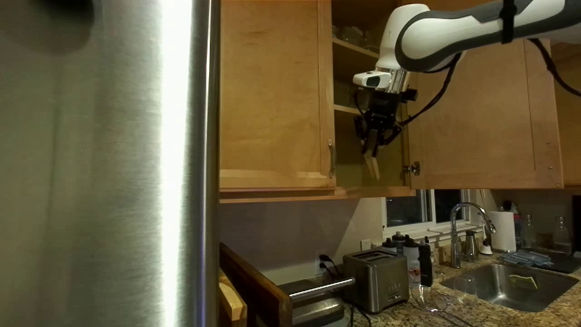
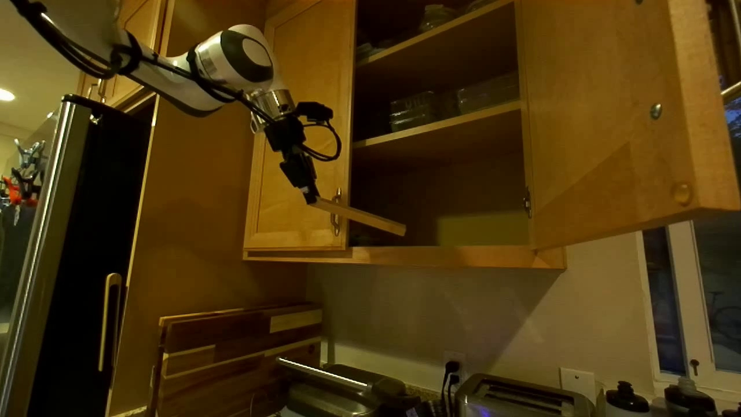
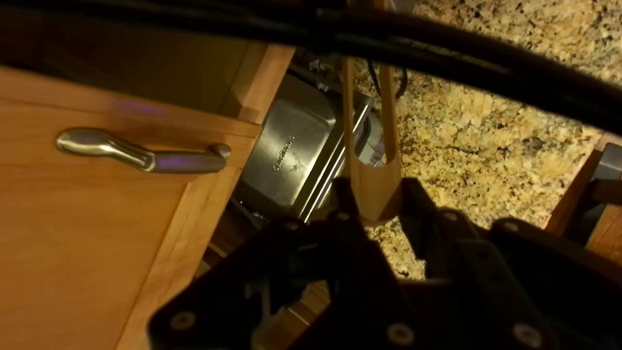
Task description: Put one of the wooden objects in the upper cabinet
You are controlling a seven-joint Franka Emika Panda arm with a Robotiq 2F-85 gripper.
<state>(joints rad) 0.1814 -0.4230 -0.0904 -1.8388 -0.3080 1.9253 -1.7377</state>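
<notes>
Your gripper (image 3: pixel 378 199) is clenched on the joined end of a 2-pronged wooden piece (image 2: pixel 365 218), held well above the counter (image 3: pixel 471 160) and in front of the upper cabinet (image 2: pixel 440 256). In the wrist view a black cable (image 3: pixel 466 63) crosses the prongs and hides part of them; in an exterior view you get only a slim, tilted bar, its far end overlapping the lowest compartment.

The cabinet's top is cut off in both exterior views. You have its right door (image 2: pixel 584 133) swung wide and its left door (image 2: pixel 304 104) closed. Above the lowest compartment, clear containers (image 2: pixel 489 95) sit on a shelf, their contents too dark to read; the glassy shapes (image 2: pixel 437 16) higher up are blurred.

Near the counter's back edge, you can make out a toaster (image 1: pixel 376 281), its slots too dark to see into, and bottles (image 1: pixel 411 261) overlapping one another. Toward the counter's right end, the sink (image 1: pixel 544 295) holds a yellowish sponge or cloth (image 1: pixel 523 281). The fridge (image 1: pixel 136 181) hides the counter's left end from you; at that corner, cutting boards (image 2: pixel 240 359) stand on edge, their bottoms out of frame
</notes>
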